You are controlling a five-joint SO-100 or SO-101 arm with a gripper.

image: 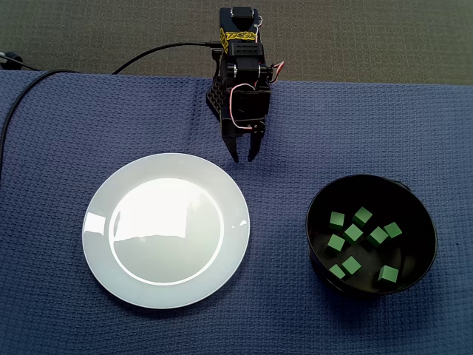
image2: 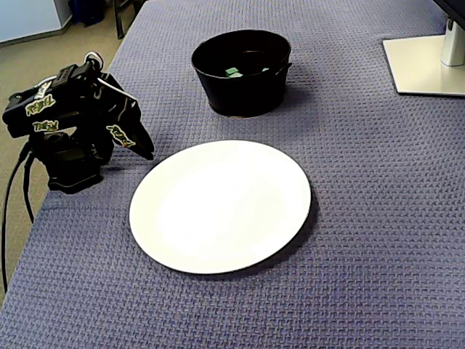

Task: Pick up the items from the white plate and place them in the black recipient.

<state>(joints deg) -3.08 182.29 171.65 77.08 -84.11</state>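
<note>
Nearest in a fixed view, a white plate (image2: 218, 211) is seen lying flat on a blue woven cloth (image2: 363, 240), its surface bare. Just beside its left edge, the black arm (image2: 69, 138) is folded low at the table's border, and the gripper (image2: 147, 151) is pointed down toward the cloth, short of the plate's rim. In the other fixed view, the jaws are drawn narrow – only a slit is left between the tips – and nothing is held. Farther back, well apart from the plate, a black bowl (image2: 240, 94) is set upright. Nine green cubes (image: 353, 232) are found scattered across its bottom – all inside, none on the plate. At the far right, a pale stand base (image2: 425, 65) is partly shown.
</note>
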